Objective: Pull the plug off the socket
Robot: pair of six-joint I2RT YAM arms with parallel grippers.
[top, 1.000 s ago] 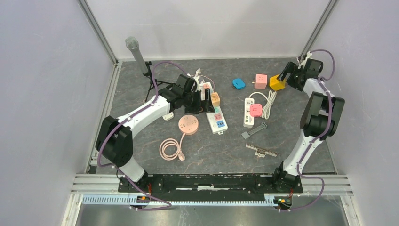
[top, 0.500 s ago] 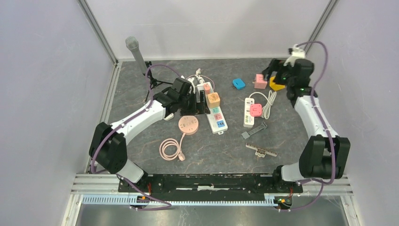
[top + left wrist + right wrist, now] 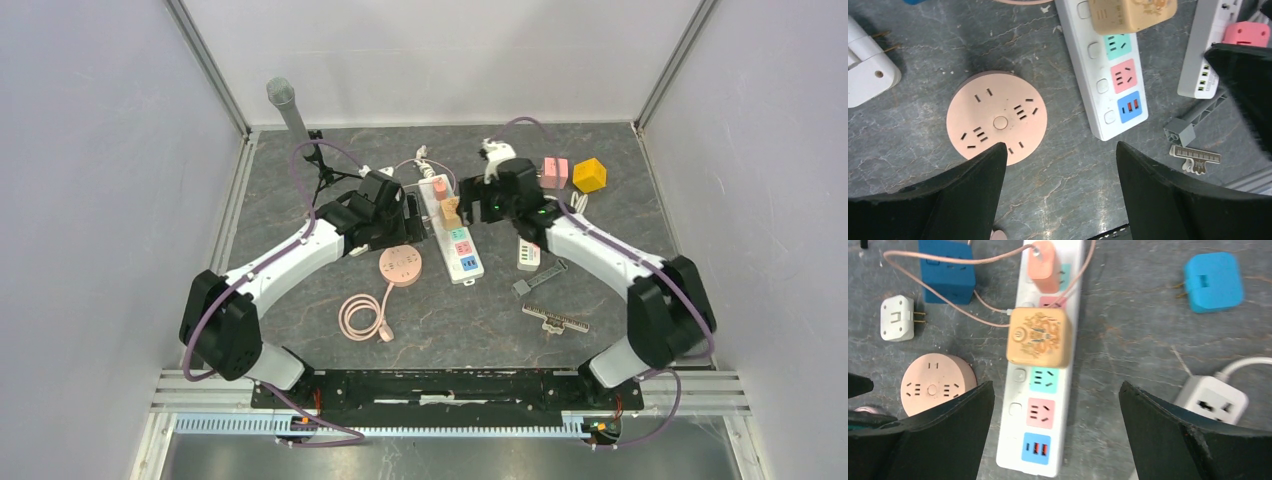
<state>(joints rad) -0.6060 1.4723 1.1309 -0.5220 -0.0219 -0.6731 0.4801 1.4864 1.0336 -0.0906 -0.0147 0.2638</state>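
A white power strip (image 3: 462,250) with coloured sockets lies at the table's centre. A tan cube plug (image 3: 451,211) and a pink plug (image 3: 441,186) with a thin cord sit in it. In the right wrist view my right gripper (image 3: 1055,385) is open above the strip (image 3: 1015,440), its fingers either side of it, just below the tan plug (image 3: 1039,337). My left gripper (image 3: 1060,146) is open and empty over bare table, between the round pink socket (image 3: 996,117) and the strip (image 3: 1080,65). The tan plug (image 3: 1130,12) shows at that view's top edge.
A smaller white strip (image 3: 528,250) with a pink adapter lies to the right. A pink cube (image 3: 554,172) and a yellow cube (image 3: 589,175) lie behind it. A blue adapter (image 3: 945,270), a white adapter (image 3: 897,317) and a blue plug (image 3: 1213,275) lie nearby. A microphone stand (image 3: 290,110) stands back left.
My right arm has swung from the far right corner to the centre, over the power strip. My left gripper has drawn back a little to the left, away from the tan plug.
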